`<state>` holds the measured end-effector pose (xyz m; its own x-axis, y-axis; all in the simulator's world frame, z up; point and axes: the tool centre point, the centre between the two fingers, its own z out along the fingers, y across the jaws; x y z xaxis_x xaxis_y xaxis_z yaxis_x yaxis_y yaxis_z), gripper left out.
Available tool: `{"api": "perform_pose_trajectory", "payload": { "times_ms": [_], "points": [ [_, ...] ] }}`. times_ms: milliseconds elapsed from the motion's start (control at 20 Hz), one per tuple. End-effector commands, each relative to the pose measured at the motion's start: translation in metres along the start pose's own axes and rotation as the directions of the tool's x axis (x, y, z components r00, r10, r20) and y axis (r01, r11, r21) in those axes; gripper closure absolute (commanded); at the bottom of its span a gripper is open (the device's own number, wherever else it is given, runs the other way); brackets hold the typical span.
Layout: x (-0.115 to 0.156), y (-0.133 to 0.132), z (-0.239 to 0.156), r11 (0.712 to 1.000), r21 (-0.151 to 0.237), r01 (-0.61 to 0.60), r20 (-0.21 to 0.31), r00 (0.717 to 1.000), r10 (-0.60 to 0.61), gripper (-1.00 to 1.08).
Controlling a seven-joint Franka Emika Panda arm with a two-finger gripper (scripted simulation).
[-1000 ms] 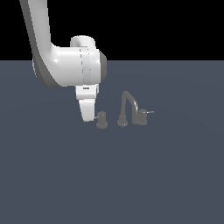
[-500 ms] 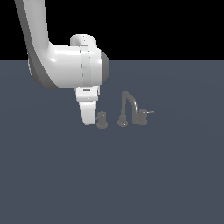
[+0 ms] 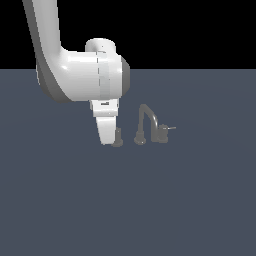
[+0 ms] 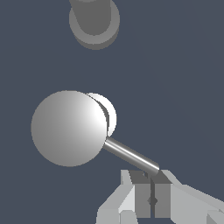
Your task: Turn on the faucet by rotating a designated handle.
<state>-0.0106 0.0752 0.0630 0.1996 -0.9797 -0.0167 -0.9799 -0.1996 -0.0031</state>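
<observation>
The faucet point(image 3: 148, 118) is a small dark-grey set with an arched spout. The handle point(image 3: 118, 138), a short knob, stands apart from the spout on the exterior view's left. In the wrist view the handle point(image 4: 69, 128) is a round grey knob with a thin pale lever rod point(image 4: 130, 155). My gripper point(image 3: 107, 141) hangs straight down right beside the handle. In the wrist view my gripper point(image 4: 151, 183) is shut with nothing between the fingers. The rod's free end lies right at the fingertips.
A twin knob point(image 3: 162, 132) with its own small rod sits by the spout on the exterior view's right. Another round grey part of the faucet point(image 4: 94, 19) shows in the wrist view beyond the handle. The set stands on a flat dark-grey floor point(image 3: 150, 200).
My gripper has moved slightly down and toward the exterior view's right, closer to the handle. The faucet has not visibly moved.
</observation>
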Motion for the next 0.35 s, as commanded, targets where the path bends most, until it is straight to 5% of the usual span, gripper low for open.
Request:
{"api": "perform_pose_trajectory", "payload": {
  "times_ms": [0, 300],
  "points": [
    [0.031, -0.001, -0.001, 0.999, 0.000, -0.032, -0.009, 0.999, 0.032, 1.08],
    [0.069, -0.002, -0.002, 0.998, -0.002, -0.058, -0.017, 0.998, 0.058, 1.08]
  ]
}}
